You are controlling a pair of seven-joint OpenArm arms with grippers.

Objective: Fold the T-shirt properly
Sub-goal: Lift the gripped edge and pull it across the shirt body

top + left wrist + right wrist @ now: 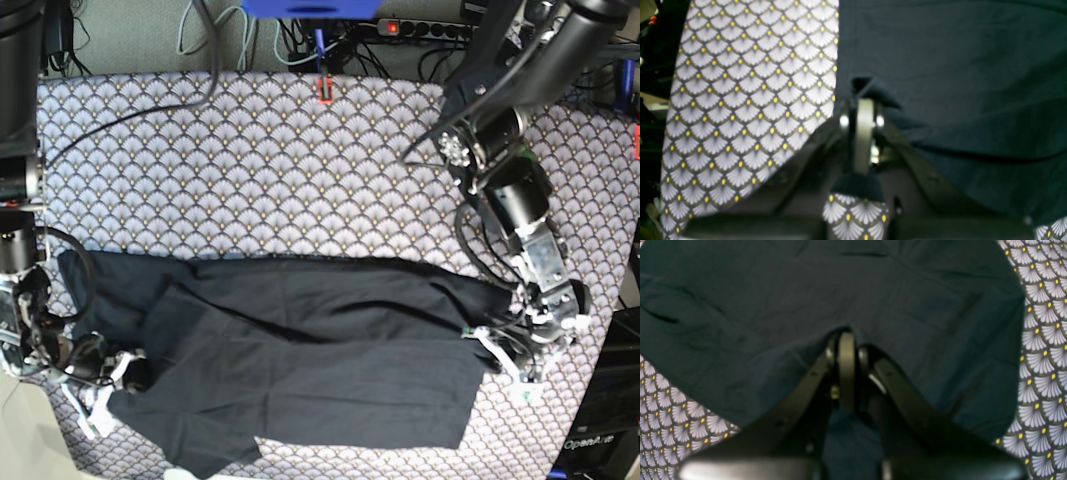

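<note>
The dark T-shirt (300,340) lies spread across the near half of the table, partly folded over itself with creases. At its right edge in the base view, my left gripper (497,350) is low on the cloth. In the left wrist view the left gripper (864,100) is shut, with a small fold of the T-shirt (957,66) pinched at its tips. My right gripper (125,378) sits at the shirt's left end. The right wrist view shows the right gripper (846,335) shut on the T-shirt (773,306), whose edge puckers around the fingertips.
A grey fan-patterned tablecloth (250,160) covers the table beyond the shirt. A small red object (325,90) stands at the back edge, with a power strip (420,28) and cables behind it. The table's near edge runs just below the shirt.
</note>
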